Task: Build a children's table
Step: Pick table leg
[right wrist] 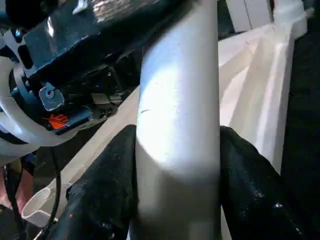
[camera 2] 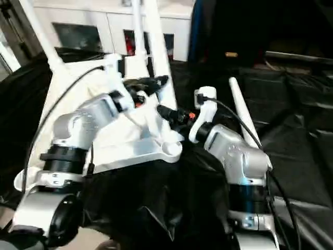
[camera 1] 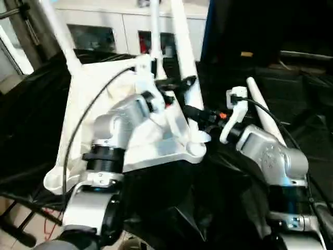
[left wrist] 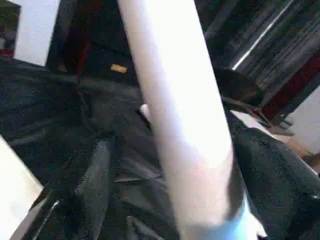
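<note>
The white table top [camera 1: 86, 109] lies upside down on black cloth, ribbed side up. A long white leg [camera 1: 181, 47] is held just above its near right corner socket [camera 1: 195, 149]. My left gripper [camera 1: 181, 83] is shut on this leg partway up. My right gripper [camera 1: 197, 112] is shut on the same leg lower down, its black fingers [right wrist: 107, 180] pressing either side of the tube. Two more legs [camera 1: 155, 31] [camera 1: 61, 34] stand in the far sockets. A loose leg [camera 1: 265, 112] lies on the cloth behind my right forearm.
Black cloth [camera 1: 307, 120] covers the work surface around the table top. A white cabinet with glass doors [camera 1: 99, 34] stands behind. A black cable [camera 1: 78, 125] runs along my left forearm over the top. Bare floor [camera 1: 21, 234] shows at the near left.
</note>
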### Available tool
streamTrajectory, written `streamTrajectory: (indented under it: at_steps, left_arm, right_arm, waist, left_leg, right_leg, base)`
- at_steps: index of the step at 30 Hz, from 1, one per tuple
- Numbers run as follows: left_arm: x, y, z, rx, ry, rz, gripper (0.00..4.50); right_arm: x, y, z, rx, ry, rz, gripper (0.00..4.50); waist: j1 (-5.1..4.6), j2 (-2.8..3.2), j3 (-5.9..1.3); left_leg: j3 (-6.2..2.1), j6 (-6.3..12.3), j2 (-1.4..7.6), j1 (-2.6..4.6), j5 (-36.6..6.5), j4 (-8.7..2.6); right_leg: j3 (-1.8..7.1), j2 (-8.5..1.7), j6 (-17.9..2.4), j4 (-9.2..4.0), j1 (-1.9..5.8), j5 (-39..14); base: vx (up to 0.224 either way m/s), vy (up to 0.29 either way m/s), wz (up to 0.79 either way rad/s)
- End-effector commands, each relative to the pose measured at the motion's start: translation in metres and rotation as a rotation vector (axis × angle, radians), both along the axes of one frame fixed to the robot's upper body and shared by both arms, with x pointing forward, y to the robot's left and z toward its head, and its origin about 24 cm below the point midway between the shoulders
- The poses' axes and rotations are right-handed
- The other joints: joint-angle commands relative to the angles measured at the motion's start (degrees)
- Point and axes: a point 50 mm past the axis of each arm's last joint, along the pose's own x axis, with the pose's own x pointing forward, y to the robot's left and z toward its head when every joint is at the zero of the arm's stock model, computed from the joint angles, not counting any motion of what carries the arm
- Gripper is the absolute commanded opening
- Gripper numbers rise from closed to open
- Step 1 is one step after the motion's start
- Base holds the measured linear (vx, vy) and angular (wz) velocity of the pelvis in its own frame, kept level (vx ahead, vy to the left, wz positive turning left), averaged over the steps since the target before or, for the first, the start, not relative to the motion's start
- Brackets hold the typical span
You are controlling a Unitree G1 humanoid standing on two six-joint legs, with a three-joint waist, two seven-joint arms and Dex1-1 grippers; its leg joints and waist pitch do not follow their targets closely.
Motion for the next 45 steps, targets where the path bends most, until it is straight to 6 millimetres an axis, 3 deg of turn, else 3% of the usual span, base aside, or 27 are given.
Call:
streamTrajectory:
  at_steps: [1, 2, 5, 10, 17, 23, 29, 31, 35, 39, 44, 45]
  left_arm:
    - [-0.003, -0.003, 0.010, -0.037, -0.010, -0.031, 4.00]
    - [-0.005, -0.005, 0.012, -0.063, -0.012, -0.053, 4.00]
    - [-0.006, -0.005, 0.013, -0.079, -0.011, -0.059, 3.70]
    - [-0.007, -0.006, 0.013, -0.065, -0.012, -0.051, 3.25]
    - [-0.007, -0.007, 0.014, -0.074, -0.013, -0.031, 2.78]
    - [-0.007, -0.007, 0.014, -0.104, 0.011, -0.014, 2.04]
    - [-0.008, -0.007, 0.013, -0.129, 0.005, -0.033, 1.88]
    - [-0.008, -0.006, 0.014, -0.125, -0.006, -0.039, 1.87]
    - [-0.008, -0.002, 0.017, -0.080, -0.063, -0.066, 1.86]
    - [-0.007, 0.007, 0.023, -0.017, -0.125, -0.122, 1.86]
    - [-0.016, 0.016, 0.031, 0.082, -0.207, -0.361, 1.86]
    - [-0.016, 0.016, 0.031, 0.082, -0.207, -0.361, 1.86]
  right_arm:
    - [-0.002, 0.001, 0.009, -0.009, -0.068, 0.013, 1.91]
    - [-0.002, 0.001, 0.008, -0.032, -0.071, 0.014, 1.91]
    - [-0.002, 0.001, 0.006, -0.080, -0.078, 0.000, 1.91]
    - [0.000, 0.010, 0.002, -0.216, -0.109, -0.027, 1.91]
    - [0.003, 0.020, 0.002, -0.239, -0.116, -0.051, 1.91]
    - [0.002, 0.026, 0.003, -0.263, -0.135, -0.043, 1.91]
    - [0.000, 0.031, 0.005, -0.268, -0.149, -0.020, 1.91]
    - [-0.001, 0.032, 0.006, -0.232, -0.133, 0.002, 2.47]
    - [-0.001, 0.025, 0.008, -0.218, -0.094, 0.008, 2.77]
    - [0.002, 0.005, 0.012, -0.244, -0.111, 0.027, 3.00]
    - [-0.012, -0.017, 0.029, -0.242, -0.143, 0.245, 3.05]
    - [-0.012, -0.017, 0.029, -0.242, -0.143, 0.245, 3.05]
  waist:
    - [0.16, -0.32, -4.84]
    - [0.16, -0.54, -4.88]
    - [0.06, -0.36, -4.84]
    - [-0.06, -0.55, -4.74]
    - [-0.16, -0.44, -4.76]
    - [-0.20, -0.47, -4.66]
    - [-0.18, -0.47, -4.65]
    - [-0.23, -0.53, -4.66]
    - [-0.17, -0.46, -4.67]
    - [-0.11, -0.45, -4.69]
    - [0.16, -0.70, -4.70]
    - [0.16, -0.53, -4.70]
  left_leg:
    - [-0.69, 1.59, 1.67, 0.71, -9.5, -3.62]
    - [-0.68, 1.50, 1.72, 0.69, -9.1, -3.61]
    - [-0.68, 1.72, 1.74, 0.64, -8.7, -3.59]
    - [-0.63, 1.40, 1.61, 0.69, -8.8, -3.61]
    - [-0.72, 1.27, 1.75, 0.74, -9.3, -3.72]
    - [-0.63, 1.35, 1.61, 0.65, -9.4, -3.68]
    - [-0.68, 1.44, 1.65, 0.66, -9.6, -3.74]
    - [-0.69, 1.60, 1.69, 0.68, -9.4, -3.75]
    - [-0.71, 1.58, 1.74, 0.70, -9.2, -3.80]
    - [-0.72, 1.20, 1.68, 0.79, -9.6, -3.82]
    - [-0.64, 2.35, 1.69, 0.83, -8.9, -3.70]
    - [-0.64, 2.43, 1.90, 0.72, -8.3, -3.64]
  right_leg:
    - [2.80, -4.04, -8.4, -4.78, 3.60, -14.1]
    - [2.80, -4.08, -8.5, -4.65, 3.65, -13.8]
    - [2.80, -3.99, -8.8, -4.65, 3.52, -13.1]
    - [2.84, -3.92, -7.5, -4.87, 3.48, -14.8]
    - [2.89, -3.90, -7.7, -4.75, 3.43, -13.8]
    - [2.92, -3.92, -7.6, -4.89, 3.49, -14.3]
    - [2.92, -3.88, -7.3, -4.89, 3.45, -14.5]
    - [2.94, -3.88, -7.4, -4.85, 3.44, -14.3]
    - [2.98, -3.95, -7.4, -4.82, 3.44, -14.2]
    - [2.95, -3.86, -7.0, -4.74, 3.55, -14.2]
    - [3.09, -3.84, -6.9, -4.64, 3.79, -13.9]
    - [3.20, -3.90, -7.3, -4.32, 3.66, -12.8]
  base:
    - [0.000, 0.000, 0.00]
    - [0.000, 0.000, 0.00]
    - [0.000, 0.000, 0.00]
    - [0.000, 0.000, 0.00]
    - [0.000, 0.000, 0.00]
    - [0.000, 0.000, 0.00]
    - [0.000, 0.000, 0.00]
    - [0.000, 0.000, 0.00]
    - [0.000, 0.000, 0.00]
    - [0.000, 0.000, 0.00]
    - [0.000, 0.000, 0.00]
    - [0.000, 0.000, 0.00]
